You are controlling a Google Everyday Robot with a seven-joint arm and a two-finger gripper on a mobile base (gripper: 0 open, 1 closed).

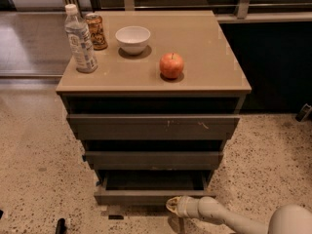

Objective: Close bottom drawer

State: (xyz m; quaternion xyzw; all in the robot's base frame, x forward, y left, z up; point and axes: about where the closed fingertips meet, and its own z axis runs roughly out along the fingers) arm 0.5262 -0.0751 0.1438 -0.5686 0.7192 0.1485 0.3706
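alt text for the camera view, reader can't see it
The bottom drawer of a three-drawer cabinet stands partly open, with the robot's end effector low at its front, right of centre. On top sit a bottle, can, bowl and apple.
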